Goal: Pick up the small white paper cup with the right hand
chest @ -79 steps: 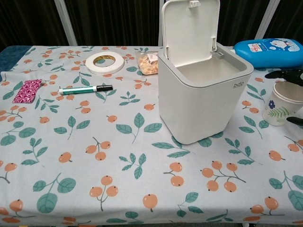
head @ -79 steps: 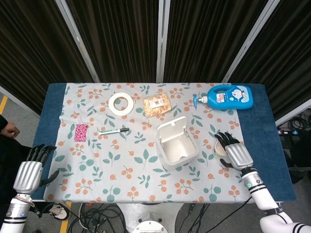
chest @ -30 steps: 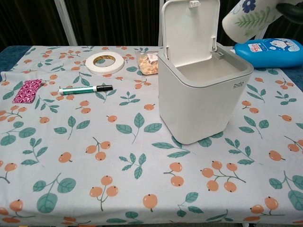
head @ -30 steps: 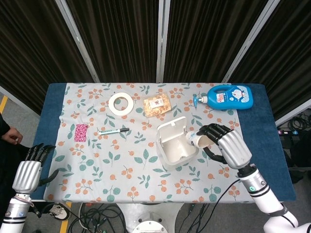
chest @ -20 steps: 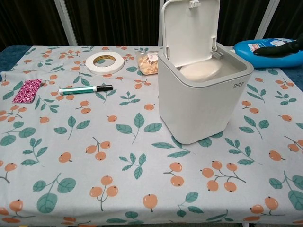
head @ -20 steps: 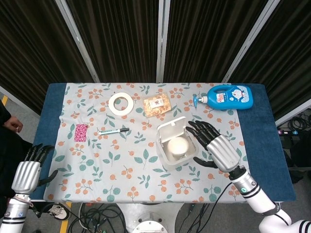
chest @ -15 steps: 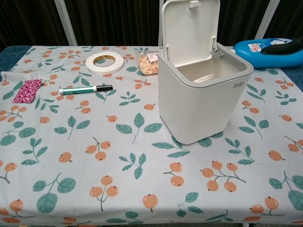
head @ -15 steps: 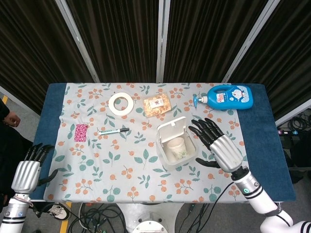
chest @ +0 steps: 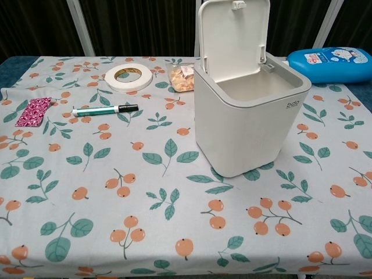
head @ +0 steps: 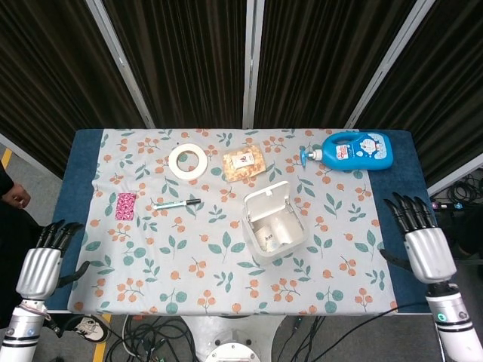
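The small white paper cup is not plainly visible; a pale shape (head: pixel 266 239) lies low inside the open white bin (head: pixel 290 240), and the chest view shows only the bin's wall (chest: pixel 244 136) and raised lid. My right hand (head: pixel 424 243) hovers at the table's right edge, well right of the bin, fingers spread and holding nothing. My left hand (head: pixel 42 262) hangs off the front left corner, fingers straight and empty. Neither hand shows in the chest view.
On the floral cloth lie a tape roll (head: pixel 189 161), a snack bag (head: pixel 244 164), a marker (head: pixel 175 204) and a pink packet (head: pixel 126 206). A blue bottle (head: pixel 355 151) lies at the back right. Dark curtains stand behind the table.
The right hand carried the cup over the bin and let go of it; the cup dropped inside. The hand then drew back from the bin to the table's right edge.
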Robot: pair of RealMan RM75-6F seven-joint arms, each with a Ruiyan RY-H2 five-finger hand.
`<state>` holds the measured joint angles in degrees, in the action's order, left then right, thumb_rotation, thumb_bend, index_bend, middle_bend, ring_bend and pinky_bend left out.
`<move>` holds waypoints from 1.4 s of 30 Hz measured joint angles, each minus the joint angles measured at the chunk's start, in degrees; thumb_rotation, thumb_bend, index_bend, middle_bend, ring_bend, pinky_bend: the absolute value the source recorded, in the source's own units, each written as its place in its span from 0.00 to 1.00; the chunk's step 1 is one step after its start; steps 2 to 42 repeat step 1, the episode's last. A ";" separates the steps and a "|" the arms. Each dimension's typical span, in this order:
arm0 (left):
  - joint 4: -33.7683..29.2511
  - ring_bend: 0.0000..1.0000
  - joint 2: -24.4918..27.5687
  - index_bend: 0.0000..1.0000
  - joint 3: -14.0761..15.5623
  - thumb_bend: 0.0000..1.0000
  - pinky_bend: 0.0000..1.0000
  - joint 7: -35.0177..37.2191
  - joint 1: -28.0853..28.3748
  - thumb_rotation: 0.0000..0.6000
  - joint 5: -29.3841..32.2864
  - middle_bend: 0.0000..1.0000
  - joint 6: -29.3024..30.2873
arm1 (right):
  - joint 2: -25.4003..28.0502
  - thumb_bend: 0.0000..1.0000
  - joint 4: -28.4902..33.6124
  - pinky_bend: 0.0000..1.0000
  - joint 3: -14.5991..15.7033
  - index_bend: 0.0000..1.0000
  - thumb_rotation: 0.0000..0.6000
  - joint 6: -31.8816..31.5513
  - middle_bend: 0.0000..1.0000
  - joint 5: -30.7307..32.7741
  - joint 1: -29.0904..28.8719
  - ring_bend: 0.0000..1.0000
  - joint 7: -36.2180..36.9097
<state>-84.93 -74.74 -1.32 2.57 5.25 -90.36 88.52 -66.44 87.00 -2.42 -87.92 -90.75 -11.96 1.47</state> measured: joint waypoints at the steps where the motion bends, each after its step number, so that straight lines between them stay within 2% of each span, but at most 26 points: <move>1: 0.01 0.08 -0.02 0.18 -0.05 0.24 0.12 -0.11 0.08 1.00 -0.01 0.17 -0.03 | -0.34 0.03 -1.48 0.00 0.28 0.00 1.00 -0.11 0.00 0.65 0.67 0.00 0.73; 42: 0.01 0.08 -0.02 0.18 -0.05 0.24 0.12 -0.11 0.08 1.00 -0.01 0.17 -0.03 | -0.34 0.03 -1.48 0.00 0.28 0.00 1.00 -0.11 0.00 0.65 0.67 0.00 0.73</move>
